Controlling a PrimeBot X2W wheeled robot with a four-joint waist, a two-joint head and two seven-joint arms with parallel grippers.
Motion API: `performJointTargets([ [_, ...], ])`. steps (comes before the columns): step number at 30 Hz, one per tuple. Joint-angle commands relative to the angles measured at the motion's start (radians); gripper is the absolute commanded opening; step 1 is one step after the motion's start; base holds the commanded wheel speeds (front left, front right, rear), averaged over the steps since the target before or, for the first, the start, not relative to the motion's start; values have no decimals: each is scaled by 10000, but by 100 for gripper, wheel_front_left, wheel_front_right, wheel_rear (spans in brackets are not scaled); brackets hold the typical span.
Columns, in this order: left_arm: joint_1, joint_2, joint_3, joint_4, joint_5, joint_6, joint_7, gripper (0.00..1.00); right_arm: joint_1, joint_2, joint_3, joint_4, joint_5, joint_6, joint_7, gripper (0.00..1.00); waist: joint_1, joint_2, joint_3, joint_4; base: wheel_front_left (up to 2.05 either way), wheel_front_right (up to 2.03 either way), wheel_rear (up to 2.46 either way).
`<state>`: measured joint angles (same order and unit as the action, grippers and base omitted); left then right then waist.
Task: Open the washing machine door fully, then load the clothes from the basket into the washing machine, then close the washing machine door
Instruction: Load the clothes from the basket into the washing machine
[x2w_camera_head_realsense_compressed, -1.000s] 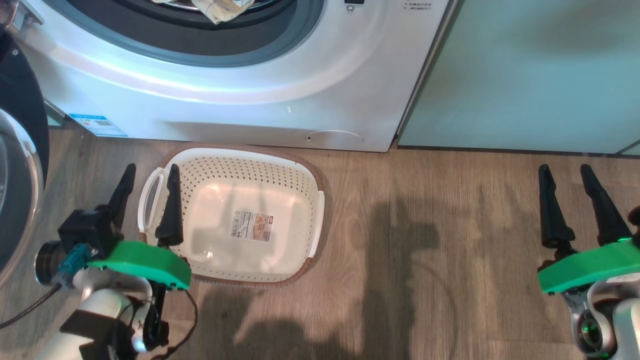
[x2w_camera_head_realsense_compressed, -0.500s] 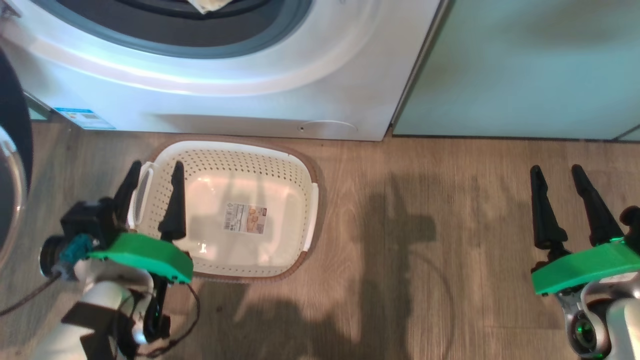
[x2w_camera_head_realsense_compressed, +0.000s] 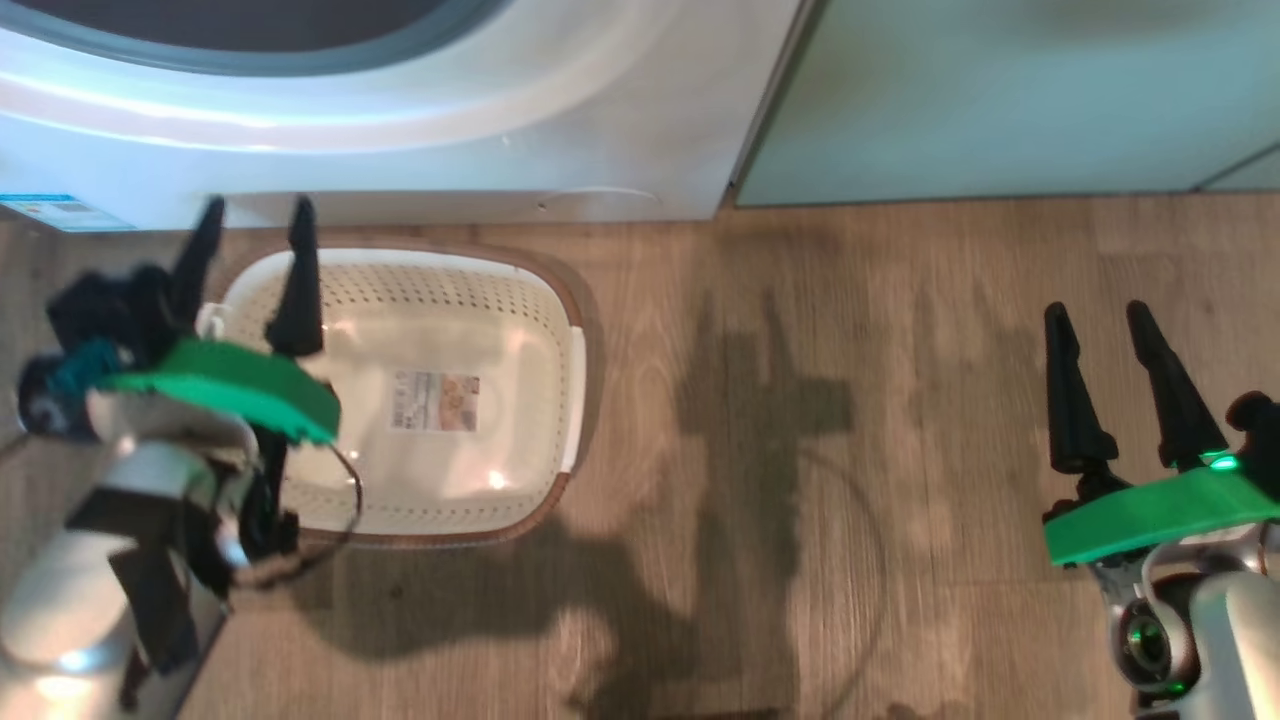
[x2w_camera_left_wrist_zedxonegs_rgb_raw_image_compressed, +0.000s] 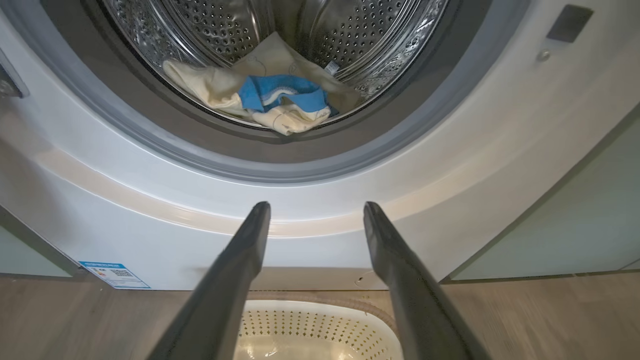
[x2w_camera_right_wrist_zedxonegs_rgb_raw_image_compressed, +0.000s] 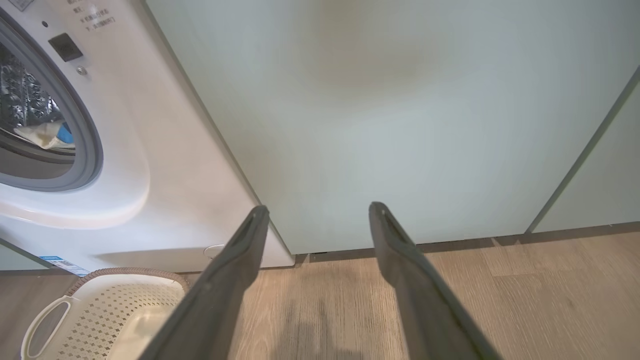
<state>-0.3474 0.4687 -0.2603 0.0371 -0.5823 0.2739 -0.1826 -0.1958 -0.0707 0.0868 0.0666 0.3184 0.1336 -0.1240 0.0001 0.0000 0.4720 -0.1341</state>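
Note:
The washing machine (x2w_camera_head_realsense_compressed: 400, 130) stands with its white front at the top of the head view. Its mouth is uncovered, and the pale yellow and blue clothes (x2w_camera_left_wrist_zedxonegs_rgb_raw_image_compressed: 270, 100) lie in the steel drum. The washing machine door is out of view. The basket (x2w_camera_head_realsense_compressed: 450, 290) sits on the floor before the machine, with just a paper label on its bottom. My left gripper (x2w_camera_head_realsense_compressed: 255, 215) is open over the basket's far left corner, its fingers pointing at the machine (x2w_camera_left_wrist_zedxonegs_rgb_raw_image_compressed: 150, 210). My right gripper (x2w_camera_head_realsense_compressed: 1095, 320) is open over bare floor, far to the right, and holds nothing.
Pale green cabinet panels (x2w_camera_right_wrist_zedxonegs_rgb_raw_image_compressed: 400, 125) stand to the right of the machine. The wooden floor (x2w_camera_head_realsense_compressed: 850, 450) runs between the basket and my right gripper. The right wrist view has the basket (x2w_camera_right_wrist_zedxonegs_rgb_raw_image_compressed: 100, 310) at lower left.
The head camera has moved, so the machine and basket shifted up and left in view. My left gripper has moved forward past the basket's far rim. Both grippers stay open.

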Motion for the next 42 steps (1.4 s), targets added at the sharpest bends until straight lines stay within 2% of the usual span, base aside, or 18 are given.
performJointTargets([
  [1,-552,487,508,-177,-53,-49,80,100,-177,0,221,-212,88,-29,-139,100,-1,0,246,-203,0,0,0],
  [9,-2153,1101,795,174,-260,-356,843,100,-598,99,517,153,298,-29,-548,100,-1,0,951,-665,0,0,0],
  [15,-3823,2068,1067,671,-449,-700,2049,100,-1092,160,860,570,570,-29,-916,100,-1,0,1618,-1103,0,0,0],
  [26,-6728,3103,886,2012,-861,-1289,4604,100,-1888,200,1536,1228,1169,-29,-1326,100,-1,0,2528,-1837,0,0,0],
  [35,-7996,3282,452,3085,-880,-1362,6039,100,-2198,203,1794,1298,1654,-29,-1374,100,-1,0,2959,-2185,0,0,0],
  [42,-8449,3367,335,3675,-826,-1344,6379,100,-2245,203,1834,1215,1783,-29,-1376,100,-1,0,3119,-2274,0,0,0],
])
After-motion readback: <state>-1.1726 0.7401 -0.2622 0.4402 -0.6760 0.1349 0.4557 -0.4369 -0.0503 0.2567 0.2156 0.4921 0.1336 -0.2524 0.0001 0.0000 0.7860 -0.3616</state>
